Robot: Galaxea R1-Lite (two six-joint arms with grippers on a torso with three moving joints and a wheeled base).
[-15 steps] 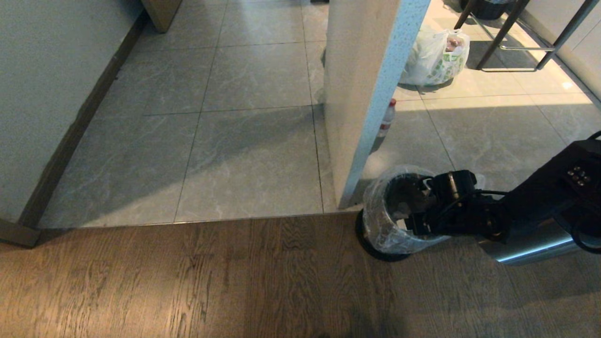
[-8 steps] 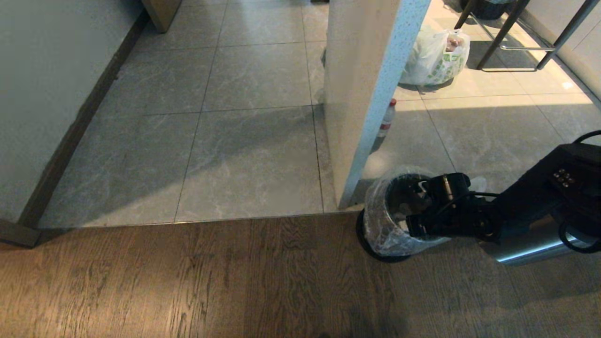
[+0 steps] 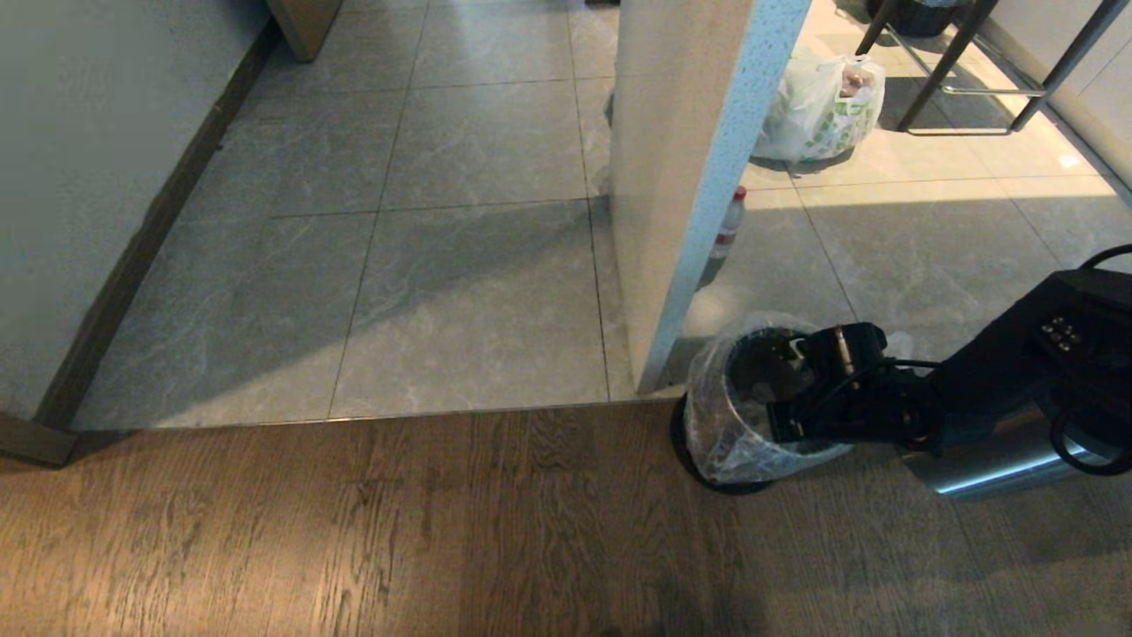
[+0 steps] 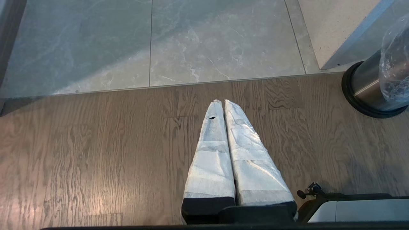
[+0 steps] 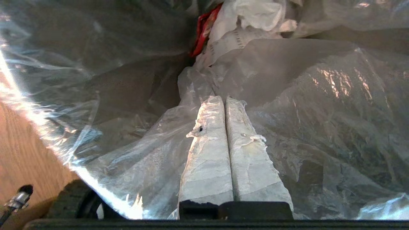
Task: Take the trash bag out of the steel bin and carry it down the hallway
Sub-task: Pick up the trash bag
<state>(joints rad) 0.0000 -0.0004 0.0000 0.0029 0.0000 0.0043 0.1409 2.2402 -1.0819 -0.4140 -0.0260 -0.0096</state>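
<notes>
Right wrist view shows the right gripper (image 5: 225, 100) with its two tape-wrapped fingers (image 5: 207, 159) pressed flat together, tips buried in the folds of the trash bag (image 5: 319, 105). Whether a fold of the thin plastic is pinched between them cannot be told from here. Just beyond the fingertips, down inside the bag, lie crumpled white paper (image 5: 252, 19) and a red scrap (image 5: 204, 28).

From the head view, the right gripper (image 3: 791, 394) reaches in from the right over the mouth of the steel bin (image 3: 707, 464), at the side of the rim nearest the robot. The trash bag (image 3: 721, 425) still lines the bin, its clear plastic folded over the rim and down the outside. The bin stands on the dark wood floor (image 3: 354, 531), right at the foot of a white wall end (image 3: 681, 177), where the wood meets the grey tiles of the hallway (image 3: 460, 265).

Farther off on the tiles, a small bottle (image 3: 729, 223) stands beside the wall end, and a white bag with green print (image 3: 818, 111) sits behind it.

The left gripper (image 4: 222, 102) hangs parked above the wood floor, well apart from the bin, fingers together and holding nothing.
</notes>
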